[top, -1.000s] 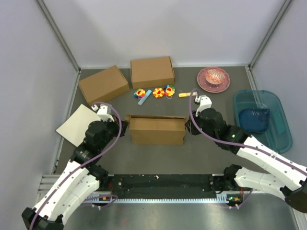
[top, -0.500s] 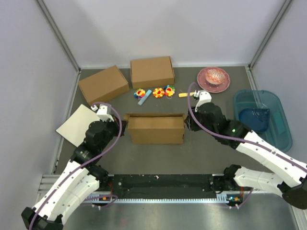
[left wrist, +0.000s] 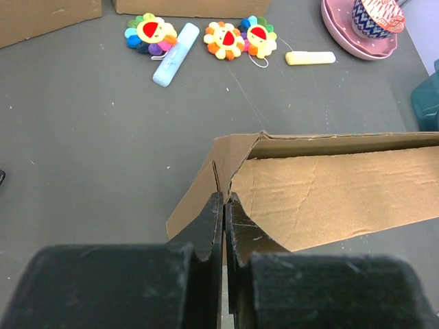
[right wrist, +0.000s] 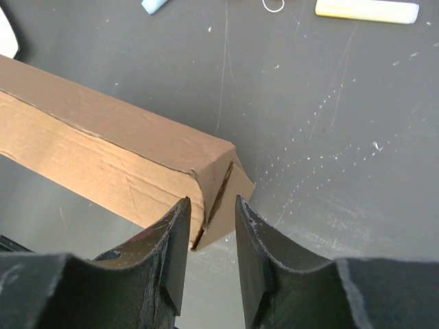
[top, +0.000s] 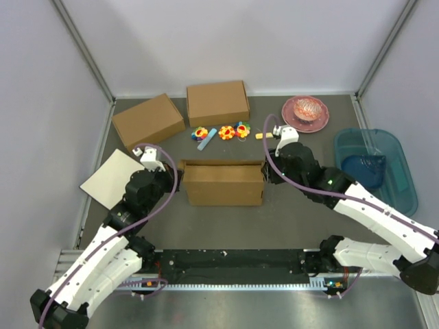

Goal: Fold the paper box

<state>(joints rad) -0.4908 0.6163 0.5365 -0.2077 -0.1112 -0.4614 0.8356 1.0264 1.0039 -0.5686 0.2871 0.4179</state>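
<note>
The brown cardboard paper box (top: 225, 185) is set on the dark grey table (top: 295, 219) between the arms, so both ends can be worked. The left gripper (left wrist: 223, 205) is pressed shut on its left end flap — a pinch shown only by that wrist view. The right gripper (right wrist: 211, 203) is partly parted astride the right corner tuck, with nothing clamped.

Paper box (top: 224, 184): plain brown corrugated cardboard, formed into a shallow rectangular shape. It stands on its long side near the middle of the table (top: 288, 219), with its long axis running left to right. The faces show creases and wrinkles. Left end: the side flap bows outward, and the seam at the upper corner is open. Right end: the corner tab stands proud, with a narrow unclosed slit beside it.
</note>
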